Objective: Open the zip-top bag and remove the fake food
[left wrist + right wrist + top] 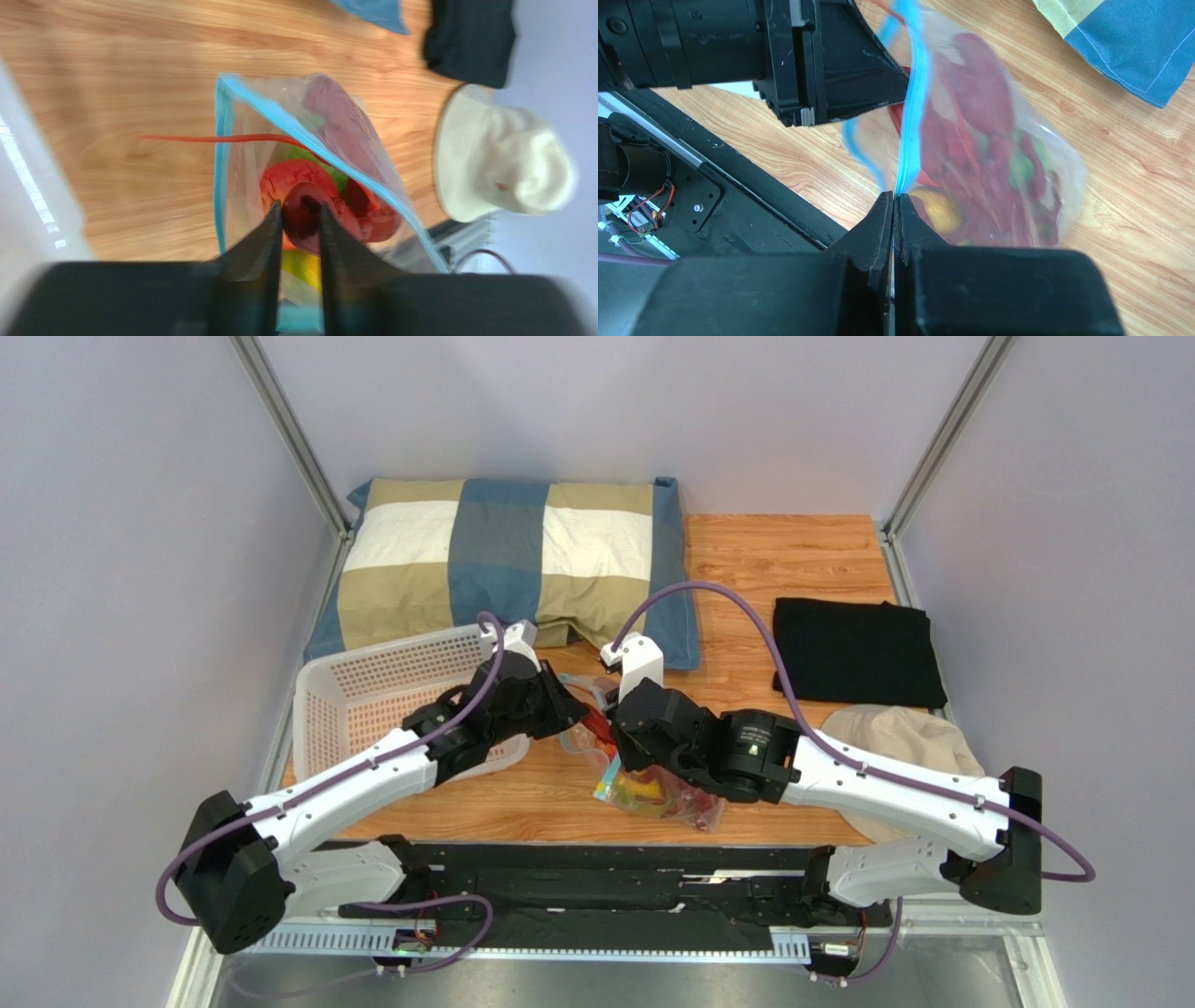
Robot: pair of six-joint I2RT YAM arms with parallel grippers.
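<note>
The right tool (893, 204) is pinching the light blue zipper strip (910, 105) of the zip-top bag (1046, 161). Its jaws are pressing fully together on the film, and the bag is hanging just ahead of its tips. The left tool (300, 210) is reaching into the open mouth and gripping a red piece of the fake food (291, 180) between its jaws. The film is looking limp and slippery, so the stiffer strip is probably offering the surest hold. The toys are appearing light, hard and smooth, and are likely best taken across a narrow part.
</note>
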